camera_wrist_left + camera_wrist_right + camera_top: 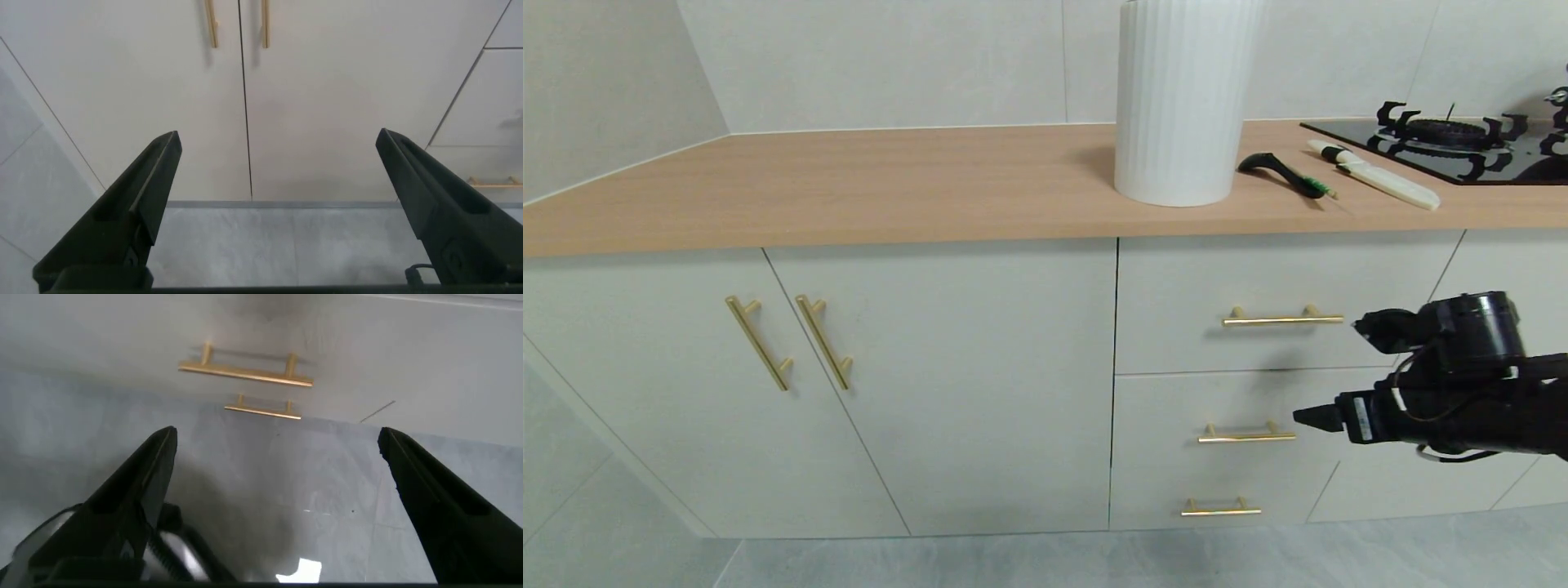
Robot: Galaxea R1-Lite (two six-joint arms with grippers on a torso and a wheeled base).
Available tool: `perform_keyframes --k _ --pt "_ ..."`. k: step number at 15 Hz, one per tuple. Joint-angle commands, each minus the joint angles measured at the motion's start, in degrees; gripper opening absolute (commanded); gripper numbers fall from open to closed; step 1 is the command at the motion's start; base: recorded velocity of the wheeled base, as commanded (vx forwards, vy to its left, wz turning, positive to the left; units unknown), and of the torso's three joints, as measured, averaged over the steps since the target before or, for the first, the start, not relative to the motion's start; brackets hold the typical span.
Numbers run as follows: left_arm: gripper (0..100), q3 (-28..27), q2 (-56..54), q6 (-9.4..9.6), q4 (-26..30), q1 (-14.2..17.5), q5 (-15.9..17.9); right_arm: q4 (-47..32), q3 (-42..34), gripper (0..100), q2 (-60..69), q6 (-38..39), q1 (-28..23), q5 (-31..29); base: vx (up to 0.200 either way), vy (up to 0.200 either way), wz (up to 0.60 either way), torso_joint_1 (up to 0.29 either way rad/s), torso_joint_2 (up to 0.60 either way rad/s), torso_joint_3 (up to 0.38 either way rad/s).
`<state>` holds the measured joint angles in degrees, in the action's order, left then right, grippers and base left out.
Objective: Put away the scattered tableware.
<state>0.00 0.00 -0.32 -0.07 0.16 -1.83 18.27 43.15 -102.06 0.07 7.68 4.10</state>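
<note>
Head view: the scattered tableware is seen lying on the counter (890,180), to the right of a tall white ribbed vessel (1180,98) and just short of the hob (1445,143). It consists of a black-handled utensil (1282,173) and a long white knife (1380,181), laid side by side. The right hand (1327,371) is held low before the drawer fronts, near the middle drawer handle (1246,436), with its fingers spread wide and nothing gripped. The left hand (274,204) is likewise released and empty, pointed at the cabinet doors (327,98). No piece is judged to have been collected yet. If the right hand were raised straight up, the counter's edge or the top drawer handle (1282,318) could be struck. The slim, flat knife could be pushed along rather than grasped, and the vessel could be knocked by a wide approach.
</note>
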Motion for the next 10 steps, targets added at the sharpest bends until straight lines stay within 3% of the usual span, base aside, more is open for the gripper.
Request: perform_keyframes --k 1,3,4,6,7,10 --pt "100 0.0 0.0 -0.03 -0.01 0.02 -0.02 9.24 1.67 100 -14.83 0.19 1.46 -0.76 0.0 0.0 0.0 0.0 0.0 0.0" --pt "100 0.0 0.0 -0.03 -0.01 0.02 -0.02 13.98 1.49 100 -17.47 0.19 1.64 -1.81 0.0 0.0 0.0 0.0 0.0 0.0" --pt "100 0.0 0.0 -0.03 -0.01 0.02 -0.02 20.13 1.32 100 -21.69 0.28 1.99 -4.45 0.0 0.0 0.0 0.0 0.0 0.0" --pt "100 0.0 0.0 -0.03 -0.01 0.02 -0.02 20.66 1.32 100 -22.04 0.28 2.16 -4.8 0.0 0.0 0.0 0.0 0.0 0.0" --pt "100 0.0 0.0 -0.03 -0.01 0.02 -0.02 25.32 1.23 100 -25.56 1.95 4.36 -8.67 0.0 0.0 0.0 0.0 0.0 0.0" --pt "100 0.0 0.0 -0.03 -0.01 0.02 -0.02 31.38 1.23 100 -28.28 3.97 5.42 -11.48 0.0 0.0 0.0 0.0 0.0 0.0"
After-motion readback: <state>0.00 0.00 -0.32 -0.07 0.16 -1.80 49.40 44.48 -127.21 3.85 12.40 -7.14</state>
